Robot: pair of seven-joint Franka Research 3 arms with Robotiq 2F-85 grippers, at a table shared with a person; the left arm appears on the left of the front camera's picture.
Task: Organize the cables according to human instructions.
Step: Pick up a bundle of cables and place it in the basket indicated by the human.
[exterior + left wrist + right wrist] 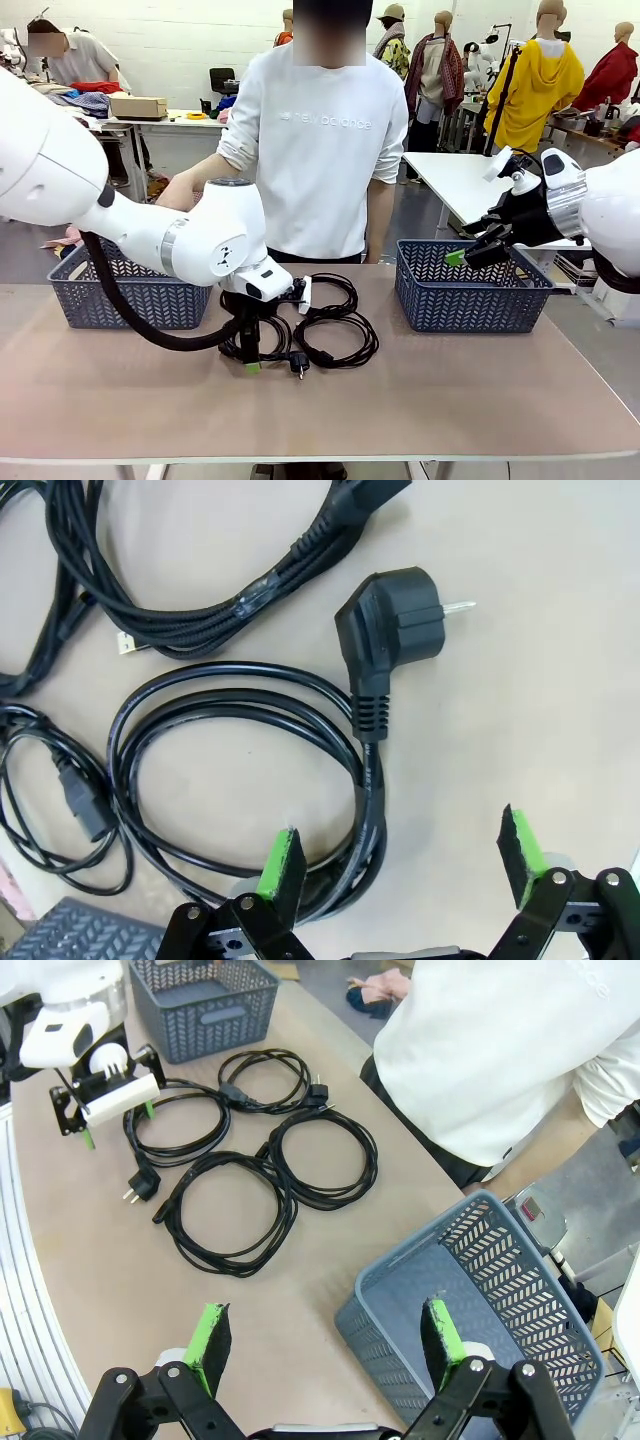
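Several black coiled cables [325, 330] lie in a cluster at the table's middle, seen from above as separate coils [230, 1210]. My left gripper [253, 365] points straight down at the nearest coil [230, 690]. Its jaws are open [400, 850], and the coil's strand below the angled plug [390, 615] runs between them, close to one green pad [283, 858]. My right gripper [470, 255] hangs open above the right basket's near corner, its green pads [210, 1335] wide apart with nothing between them [325, 1332].
Two dark grey baskets stand on the table, one at the left [130, 295] and one at the right [470, 295]. A person in a white sweatshirt [320, 140] stands at the far edge behind the cables. Bare table spreads along the near side.
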